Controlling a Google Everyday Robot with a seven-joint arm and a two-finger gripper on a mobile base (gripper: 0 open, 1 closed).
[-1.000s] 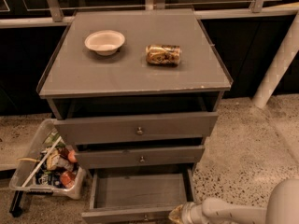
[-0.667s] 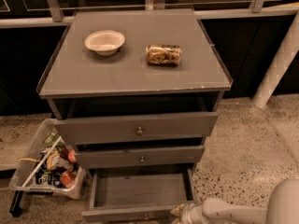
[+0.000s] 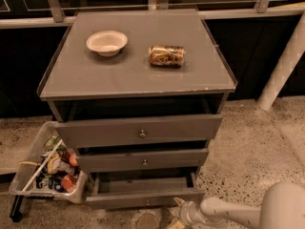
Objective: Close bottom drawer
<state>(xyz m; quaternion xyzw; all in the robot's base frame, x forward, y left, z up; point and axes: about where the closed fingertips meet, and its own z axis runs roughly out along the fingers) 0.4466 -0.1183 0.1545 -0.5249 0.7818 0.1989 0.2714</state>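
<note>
The bottom drawer is the lowest of three in the grey cabinet. It stands a little way out, and a narrow strip of its grey floor shows behind the front panel. Its small round knob is at the panel's middle. My gripper is at the bottom of the view, just in front of the drawer's right end and close to the floor. The white arm reaches in from the lower right.
The middle drawer and top drawer also stand slightly out. A white bowl and a lying can sit on the cabinet top. A clear bin of clutter stands at the left. A white post leans at the right.
The bottom drawer has slid inward; much less of its floor shows than before. My gripper has moved in toward the cabinet with it.
</note>
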